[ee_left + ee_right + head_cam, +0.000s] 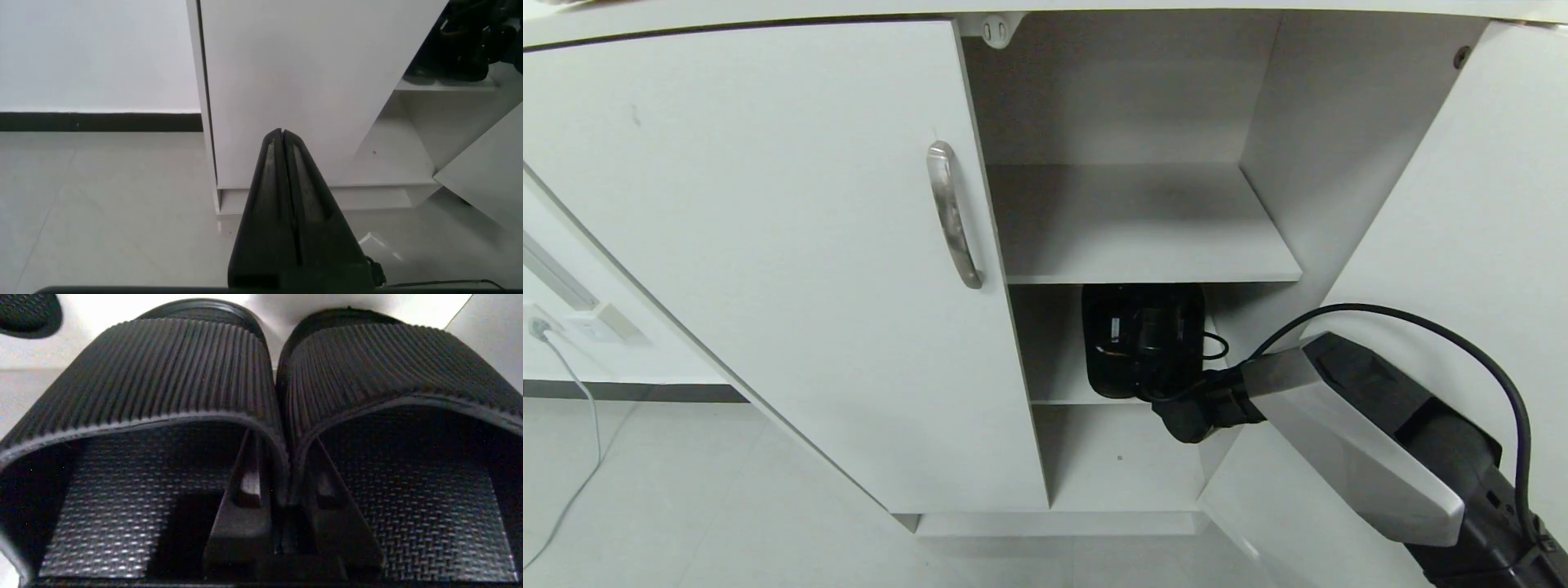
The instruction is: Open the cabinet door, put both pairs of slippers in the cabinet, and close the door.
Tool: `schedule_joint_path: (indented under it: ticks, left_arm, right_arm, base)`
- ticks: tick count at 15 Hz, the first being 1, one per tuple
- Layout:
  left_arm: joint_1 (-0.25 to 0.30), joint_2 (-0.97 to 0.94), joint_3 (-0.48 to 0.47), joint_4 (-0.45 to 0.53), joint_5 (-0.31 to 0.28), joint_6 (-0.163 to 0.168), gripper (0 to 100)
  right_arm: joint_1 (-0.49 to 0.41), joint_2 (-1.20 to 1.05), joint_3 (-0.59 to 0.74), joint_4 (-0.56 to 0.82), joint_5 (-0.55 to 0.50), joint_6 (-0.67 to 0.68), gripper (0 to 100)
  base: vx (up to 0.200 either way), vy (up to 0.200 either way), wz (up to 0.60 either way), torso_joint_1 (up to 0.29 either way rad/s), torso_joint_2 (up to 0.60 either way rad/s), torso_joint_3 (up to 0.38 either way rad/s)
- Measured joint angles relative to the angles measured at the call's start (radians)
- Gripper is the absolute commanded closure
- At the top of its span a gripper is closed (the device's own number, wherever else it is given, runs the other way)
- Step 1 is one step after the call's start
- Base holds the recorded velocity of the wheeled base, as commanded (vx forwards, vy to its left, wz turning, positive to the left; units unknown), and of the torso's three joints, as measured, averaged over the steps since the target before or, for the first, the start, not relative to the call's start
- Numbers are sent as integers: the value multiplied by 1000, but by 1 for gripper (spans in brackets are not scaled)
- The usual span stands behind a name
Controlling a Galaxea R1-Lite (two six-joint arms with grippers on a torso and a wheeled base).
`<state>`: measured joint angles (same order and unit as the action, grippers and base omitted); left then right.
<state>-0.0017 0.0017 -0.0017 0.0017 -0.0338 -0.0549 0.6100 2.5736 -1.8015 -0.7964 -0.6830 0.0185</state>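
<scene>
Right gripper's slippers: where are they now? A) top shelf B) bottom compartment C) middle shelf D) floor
C: the slippers sit on the middle shelf, under the top board and above the bottom compartment, with the right gripper clamped on them.

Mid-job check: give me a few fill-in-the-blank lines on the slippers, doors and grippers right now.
1. The right gripper grips the slippers inside the ____ compartment of the cabinet.
2. The left gripper is ____, holding nothing.
3. The door with the metal handle is ____.
Missing words: middle; shut; closed.
</scene>
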Motion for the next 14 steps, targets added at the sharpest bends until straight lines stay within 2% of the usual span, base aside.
schedule_joint_path:
  ticks: [9,10,14]
  left_arm:
    - [0,0,0,0,0,0,100]
    - [-1,0,0,0,0,0,100]
    - [0,0,0,0,0,-3,100]
  right_arm:
    - [-6,38,-18,-2,2,3,100]
    - [-6,39,-18,-3,2,3,0]
    - [-5,39,-9,-5,-3,6,0]
  base:
    - [0,0,0,0,0,0]
    - [0,0,0,0,0,0]
    - [0,0,0,0,0,0]
